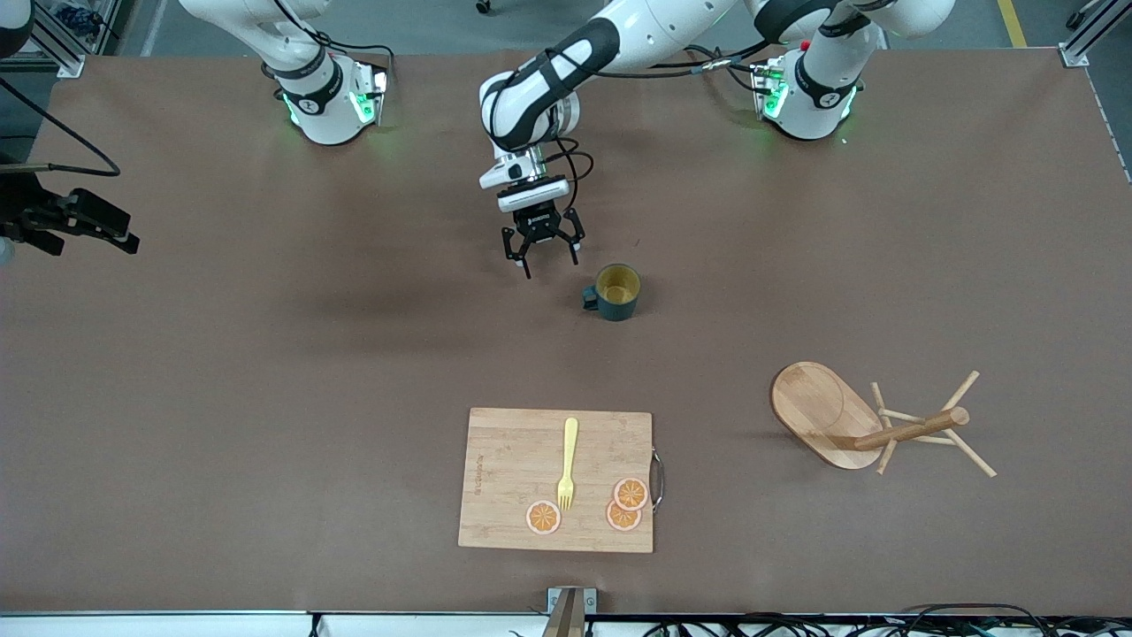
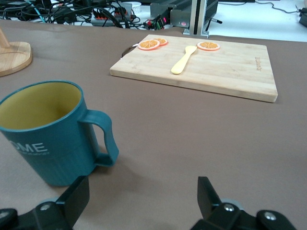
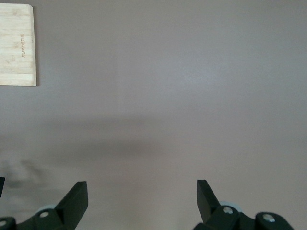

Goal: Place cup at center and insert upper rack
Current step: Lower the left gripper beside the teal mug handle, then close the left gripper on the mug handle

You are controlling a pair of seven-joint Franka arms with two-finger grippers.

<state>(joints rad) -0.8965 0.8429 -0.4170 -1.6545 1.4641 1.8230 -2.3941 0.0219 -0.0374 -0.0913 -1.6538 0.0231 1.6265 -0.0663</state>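
Observation:
The dark teal cup (image 1: 616, 292) with a yellow inside stands upright near the middle of the table, its handle toward the right arm's end. It also shows in the left wrist view (image 2: 45, 132). My left gripper (image 1: 541, 255) is open and empty, low over the table beside the cup on its handle side; the left wrist view shows the gripper (image 2: 142, 194) with bare table between its fingers. The wooden mug tree (image 1: 849, 425) stands upright toward the left arm's end, nearer the camera than the cup. My right gripper (image 3: 142, 191) is open and empty, high over bare table.
A bamboo cutting board (image 1: 504, 460) lies near the table's front edge. On it are a yellow fork (image 1: 567, 464) and three orange slices (image 1: 630, 494). The board also shows in the left wrist view (image 2: 230, 72) and a corner of it in the right wrist view (image 3: 17, 45).

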